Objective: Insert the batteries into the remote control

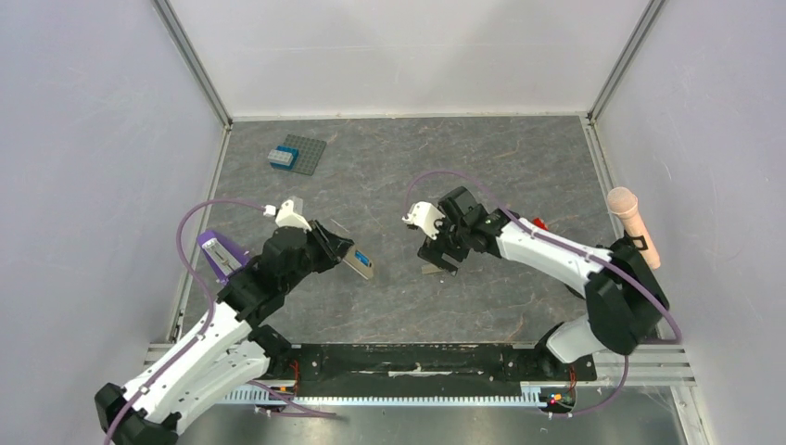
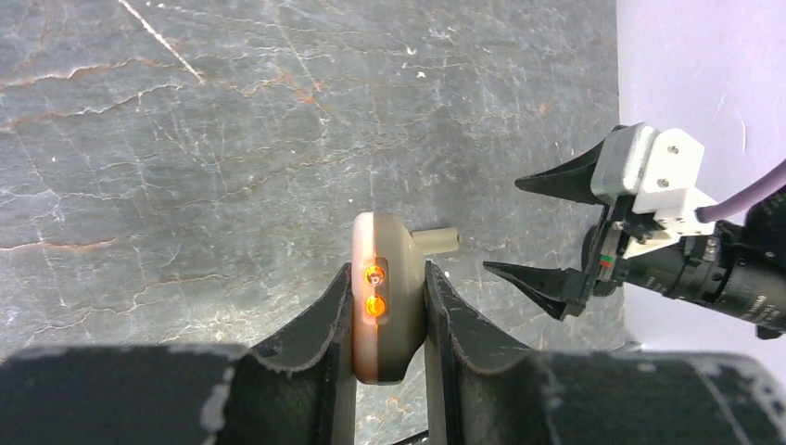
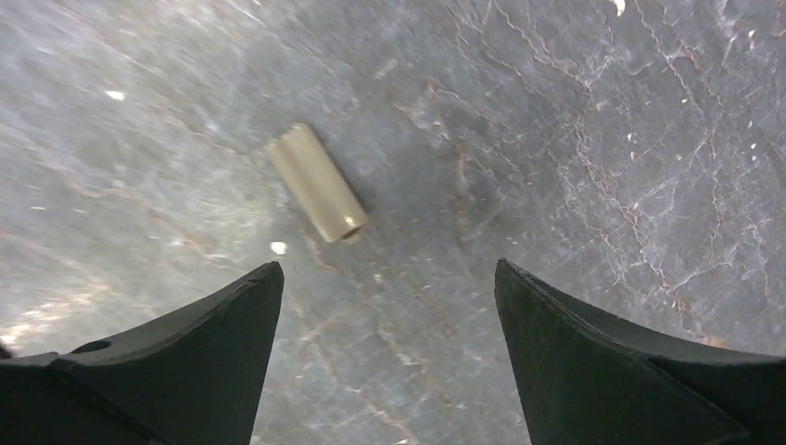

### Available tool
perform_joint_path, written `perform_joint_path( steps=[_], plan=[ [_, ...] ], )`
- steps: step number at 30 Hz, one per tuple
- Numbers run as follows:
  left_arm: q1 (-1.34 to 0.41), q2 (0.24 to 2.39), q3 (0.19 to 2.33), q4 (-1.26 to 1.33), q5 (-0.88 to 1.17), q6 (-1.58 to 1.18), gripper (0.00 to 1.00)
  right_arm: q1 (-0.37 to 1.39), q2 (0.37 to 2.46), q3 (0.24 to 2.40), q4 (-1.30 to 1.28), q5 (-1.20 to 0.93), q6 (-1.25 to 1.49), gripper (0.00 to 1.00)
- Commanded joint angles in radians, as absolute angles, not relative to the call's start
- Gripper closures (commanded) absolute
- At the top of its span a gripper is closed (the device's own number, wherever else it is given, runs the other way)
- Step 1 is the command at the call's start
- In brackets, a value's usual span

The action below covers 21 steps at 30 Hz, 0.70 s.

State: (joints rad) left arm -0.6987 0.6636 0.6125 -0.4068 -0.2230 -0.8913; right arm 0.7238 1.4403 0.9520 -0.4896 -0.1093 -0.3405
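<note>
The remote control [image 1: 358,264], slim and greyish beige, is clamped edge-on in my left gripper [image 1: 339,252] and held off the table. A blue battery [image 1: 361,258] shows in its back. In the left wrist view my left gripper [image 2: 387,271] is shut on the remote [image 2: 380,306], where two orange lights glow. A small beige battery cover [image 3: 317,183] lies loose on the table. My right gripper [image 3: 389,269] hovers open just above it, touching nothing. The same cover [image 2: 436,239] lies just past the remote, with the right gripper [image 2: 525,224] beside it.
A grey studded plate with a blue brick [image 1: 297,155] sits at the back left. A purple and white object [image 1: 221,252] lies left of the left arm. A small red object [image 1: 539,223] and a pink microphone-shaped item [image 1: 635,222] are at the right.
</note>
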Motion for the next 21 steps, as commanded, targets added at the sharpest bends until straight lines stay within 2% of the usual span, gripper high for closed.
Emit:
perform_joint_path(
  steps=[1,9,21],
  plan=[
    [-0.54,0.712,0.59,-0.262,0.049,-0.954,0.98,0.679,1.539,1.02,-0.497,-0.186,-0.547,0.14],
    [-0.439,0.797,0.561,-0.127,0.225,-0.973,0.98,0.676,1.608,0.992,-0.484,-0.273,-0.674,0.17],
    [-0.354,0.833,0.534,-0.075,0.302,-0.983,0.98,0.676,1.642,0.908,-0.391,-0.249,-0.716,0.21]
  ],
)
